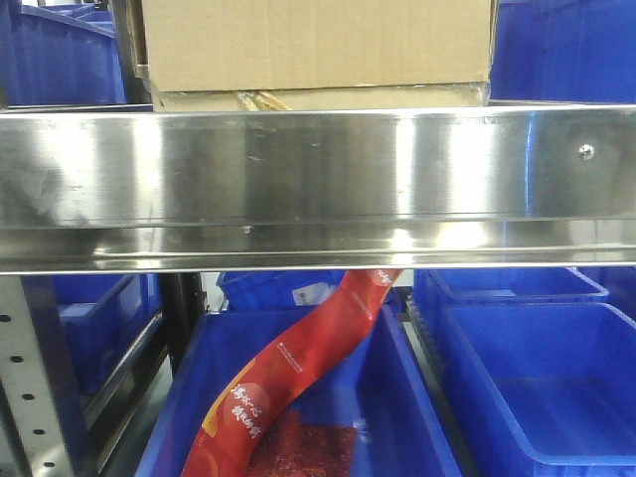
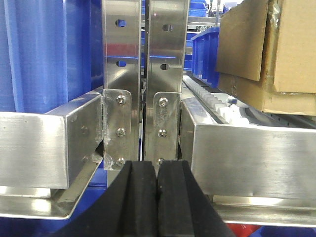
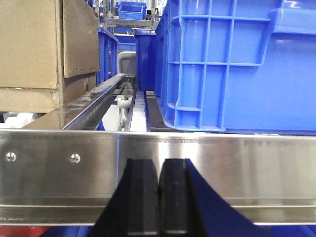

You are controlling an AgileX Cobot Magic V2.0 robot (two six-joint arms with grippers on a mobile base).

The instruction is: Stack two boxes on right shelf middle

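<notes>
**Grippers empty and closed, one open box on the shelf**

The left gripper (image 2: 157, 197) has its pads pressed together with nothing between them, and so does the right gripper (image 3: 159, 197). Both sit just in front of the shelf rail (image 1: 318, 184), low against its steel face, clear of the cardboard.

A single low box (image 1: 328, 97), its flaps standing up, rests on the shelf behind the rail. From the left wrist the box is up and to the right of the pads, beyond the uprights (image 2: 145, 74); from the right wrist it is up and to the left, beside a blue crate (image 3: 237, 64).

The stacking does not look done, with only one box to be seen on the shelf. The next move calls for drawing both arms straight back from the rail without clipping it.
</notes>
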